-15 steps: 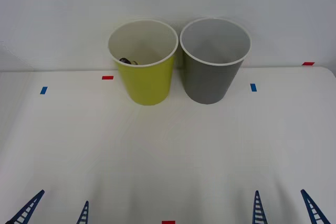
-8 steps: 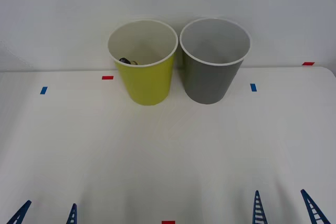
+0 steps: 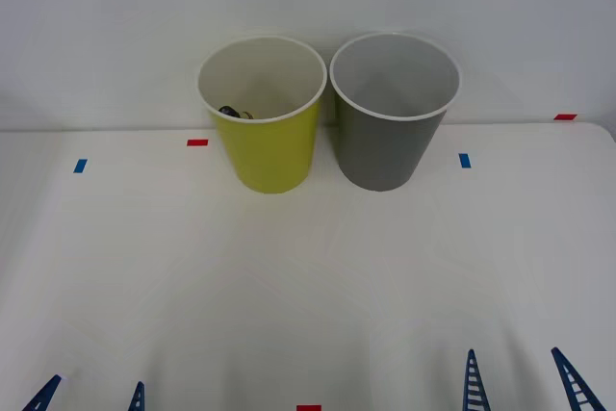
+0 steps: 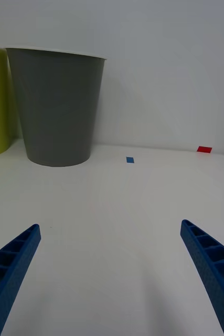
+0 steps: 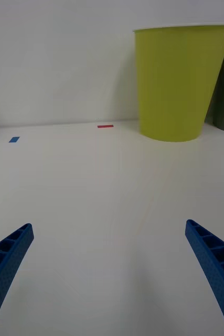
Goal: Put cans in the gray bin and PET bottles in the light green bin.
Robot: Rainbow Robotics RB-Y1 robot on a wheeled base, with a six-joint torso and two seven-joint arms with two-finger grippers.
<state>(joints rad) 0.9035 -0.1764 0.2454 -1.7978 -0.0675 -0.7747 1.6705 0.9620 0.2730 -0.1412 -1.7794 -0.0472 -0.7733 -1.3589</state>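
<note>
Both bins stand upper centre on the bench [image 3: 308, 276]: light green bin [image 3: 267, 151] holding the PET bottle [image 3: 231, 111], gray bin [image 3: 390, 146] beside. Left gripper [image 3: 91, 399] and right gripper [image 3: 523, 384] low down, jaws spread.

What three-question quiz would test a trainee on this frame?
1. True or false: the left hand is open.
2. Which bin stands on the robot's right: A, the light green bin, or B, the gray bin?
3. Fill in: a dark-capped item lies inside the ___ bin.

Key: 1 true. 2 B. 3 light green. The right hand is also open, low at the near table edge.
</note>
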